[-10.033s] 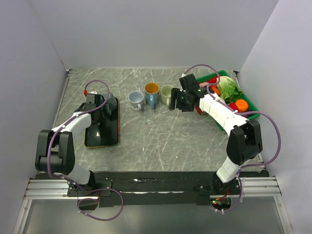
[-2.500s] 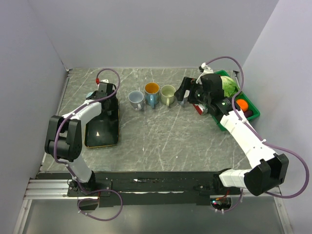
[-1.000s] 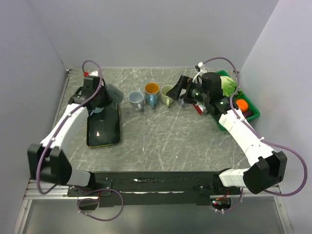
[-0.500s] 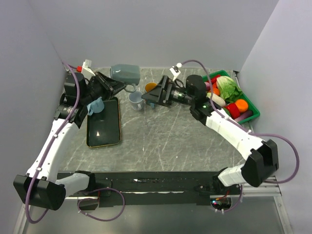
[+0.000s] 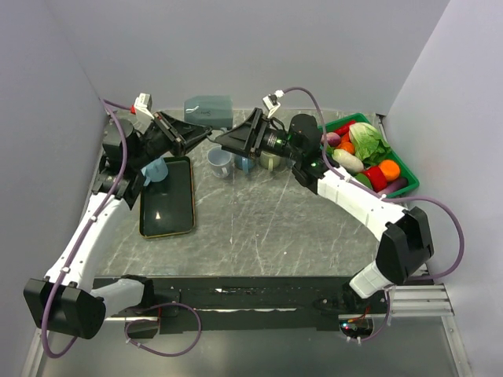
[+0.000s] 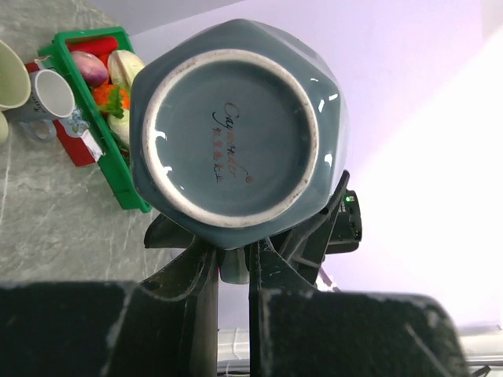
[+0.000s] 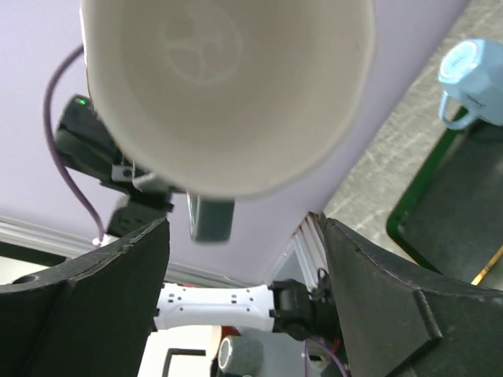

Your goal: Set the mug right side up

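Note:
A grey-blue mug (image 5: 208, 110) hangs in the air over the table's back, lying on its side. My left gripper (image 5: 196, 128) is shut on its handle (image 6: 234, 265). In the left wrist view the mug's round base (image 6: 236, 133) faces the camera. In the right wrist view its white inside (image 7: 228, 86) faces the camera, with the handle (image 7: 212, 218) below it. My right gripper (image 5: 233, 130) is open just right of the mug's mouth. Its two fingers (image 7: 86, 314) are spread wide and touch nothing.
A dark tray (image 5: 167, 206) lies at the left with a light blue mug (image 5: 155, 169) at its far corner. Four upright mugs (image 5: 220, 161) stand in a row under the right arm. A green bin (image 5: 405, 169) of vegetables sits at the back right.
The left arm has lifted the grey-blue mug off the tray into the air and turned it sideways. The right arm has swung left to the mug's mouth, its jaws slightly wider.

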`<state>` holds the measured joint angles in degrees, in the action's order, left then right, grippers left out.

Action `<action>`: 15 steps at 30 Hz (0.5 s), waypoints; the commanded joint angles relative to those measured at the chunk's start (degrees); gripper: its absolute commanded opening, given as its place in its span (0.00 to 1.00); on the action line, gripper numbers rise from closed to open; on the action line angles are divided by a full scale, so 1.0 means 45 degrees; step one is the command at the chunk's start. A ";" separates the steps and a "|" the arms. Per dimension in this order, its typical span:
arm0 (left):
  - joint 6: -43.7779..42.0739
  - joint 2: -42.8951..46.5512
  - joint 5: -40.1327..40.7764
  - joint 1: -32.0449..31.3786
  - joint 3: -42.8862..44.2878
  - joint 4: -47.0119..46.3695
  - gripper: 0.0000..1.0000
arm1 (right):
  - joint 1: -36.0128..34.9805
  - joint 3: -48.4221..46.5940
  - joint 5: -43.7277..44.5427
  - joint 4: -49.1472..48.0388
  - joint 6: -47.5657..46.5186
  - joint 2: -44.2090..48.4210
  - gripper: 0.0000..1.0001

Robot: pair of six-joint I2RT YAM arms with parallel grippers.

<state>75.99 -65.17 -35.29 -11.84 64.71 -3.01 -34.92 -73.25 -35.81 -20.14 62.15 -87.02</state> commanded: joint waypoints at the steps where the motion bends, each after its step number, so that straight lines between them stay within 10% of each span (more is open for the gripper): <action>1: 0.0828 0.0770 -0.0322 -0.0202 -0.0139 -0.2554 0.01 | -0.0112 -0.0635 0.0165 -0.1950 0.1051 -0.0290 0.82; 8: 0.0772 0.0848 -0.0185 -0.0611 -0.0356 -0.2713 0.01 | -0.0092 -0.0811 0.0068 -0.2478 0.1950 -0.0836 0.68; 15: 0.0517 0.1102 0.0010 -0.0671 -0.0746 -0.2516 0.01 | -0.0092 -0.0695 -0.0147 -0.2302 0.2029 -0.0896 0.20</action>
<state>77.32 -64.16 -32.73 -14.02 61.04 -6.90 -35.00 -74.52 -36.40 -27.55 71.83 -90.72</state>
